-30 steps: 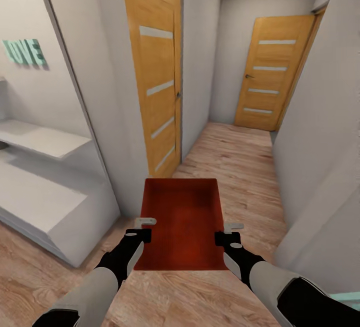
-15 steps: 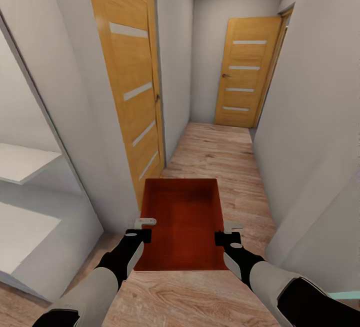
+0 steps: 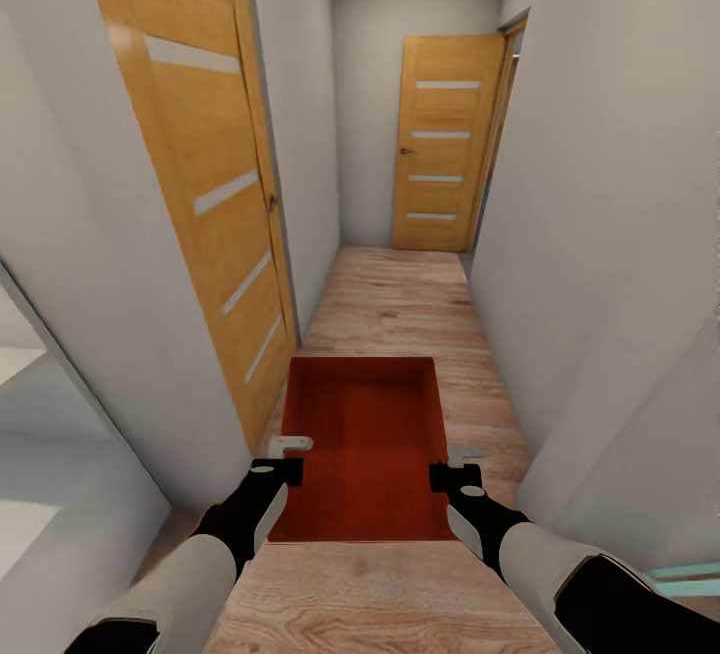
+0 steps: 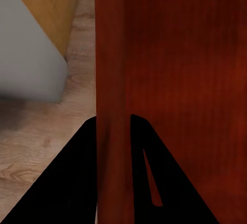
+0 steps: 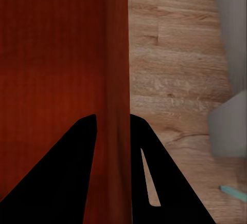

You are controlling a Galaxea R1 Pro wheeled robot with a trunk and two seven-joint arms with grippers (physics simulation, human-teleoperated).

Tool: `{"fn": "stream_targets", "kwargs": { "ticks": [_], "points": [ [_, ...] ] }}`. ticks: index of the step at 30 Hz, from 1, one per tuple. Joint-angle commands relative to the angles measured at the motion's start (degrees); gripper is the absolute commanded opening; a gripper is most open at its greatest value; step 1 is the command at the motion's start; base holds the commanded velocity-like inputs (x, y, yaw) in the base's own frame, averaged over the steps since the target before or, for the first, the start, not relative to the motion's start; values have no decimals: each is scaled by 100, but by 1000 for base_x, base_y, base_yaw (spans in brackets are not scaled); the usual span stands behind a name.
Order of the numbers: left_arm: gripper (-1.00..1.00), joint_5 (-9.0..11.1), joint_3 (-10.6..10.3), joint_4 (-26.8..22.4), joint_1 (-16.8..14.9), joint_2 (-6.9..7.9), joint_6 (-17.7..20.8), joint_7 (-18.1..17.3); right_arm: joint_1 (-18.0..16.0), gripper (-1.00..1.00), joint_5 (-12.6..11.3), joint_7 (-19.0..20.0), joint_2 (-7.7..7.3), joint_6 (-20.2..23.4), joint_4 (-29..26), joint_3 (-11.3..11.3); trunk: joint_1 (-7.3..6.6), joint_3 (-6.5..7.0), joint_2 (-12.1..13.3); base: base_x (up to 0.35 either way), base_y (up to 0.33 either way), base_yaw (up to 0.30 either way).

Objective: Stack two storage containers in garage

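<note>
Item in transit: one orange-red storage container, topless, carried level in front of the robot's trunk and clear of the floor. Left gripper clamped on the container's left wall; in the left wrist view the two dark fingers sit one on each side of that thin wall. Right gripper clamped likewise on the right wall, the fingers straddling it in the right wrist view. Container interior: bare, nothing inside. Setting: a narrow hallway with pale grey walls, light wood-plank flooring, a wooden door with pale horizontal strips close on the left side, and a second door of the same kind at the far end, standing wide open. Progress, as judged: this container has been lifted and is partway along its route; no dark concrete floor or red car is visible, so the garage is not yet reached. Outstanding: finish the carry, set this container down on the garage floor, then fetch the second container and stack the two.
</note>
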Motion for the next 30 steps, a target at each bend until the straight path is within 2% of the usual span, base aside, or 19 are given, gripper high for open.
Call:
{"fn": "stream_targets", "kwargs": {
  "ticks": [1,24,30],
  "points": [
    [-100,98,-74,316,2,4,54,40,-12,-100,44,-33,2,-25,-11,-70,6,-10,-12,251,184,-283],
    [-100,98,-74,318,2,4,54,40,-12,-100,44,-33,2,-25,-13,-70,6,-10,-12,251,184,-282],
    [-100,98,-74,322,2,4,54,40,-12,-100,44,-36,0,-25,-12,-70,6,-10,-12,255,184,-62]
  ]
}}
